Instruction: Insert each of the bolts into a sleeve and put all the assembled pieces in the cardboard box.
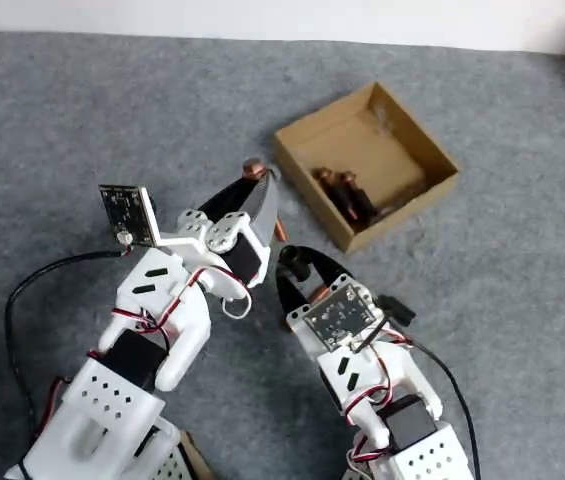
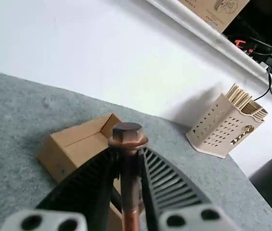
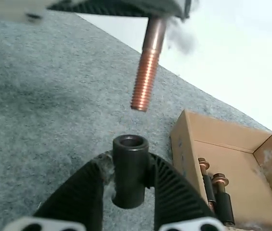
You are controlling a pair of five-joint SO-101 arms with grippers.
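While both arms sit mid-table, the grey felt table [image 1: 502, 330] runs wide to either side of them. Its far edge meets a white wall [image 2: 78, 43]. A perforated cream holder [image 2: 225, 126] full of wooden sticks stands at that back edge, well apart from the work.

The cardboard box [image 1: 402, 213] sits just beyond the grippers, with its near corner close to both. It is open-topped with thin brown walls. Assembled pieces [image 1: 347, 195] lie along one inner wall, copper heads on dark sleeves.

- **Left gripper [image 2: 126, 154]:** clamped on the bolt [image 2: 127, 137], gripping the shank just under the flanged hex head. The bolt is copper-coloured, smooth on the upper shank and threaded on the lower part. It is held off the felt and tilted, with the threaded end sticking out below the ribbed black fingers [image 2: 167, 180].
- **Right gripper [image 3: 130, 163]:** clamped on the sleeve [image 3: 128, 185], which stands upright between its ribbed fingers. The sleeve is a dark, matt, plain cylinder with its round bore open at the top.

In the right wrist view, the bolt tip hangs above the sleeve mouth with a visible gap, not touching and not entered. The tip looks slightly off the bore axis, toward the box side. In the high view the two grippers sit tip to tip, near each other.
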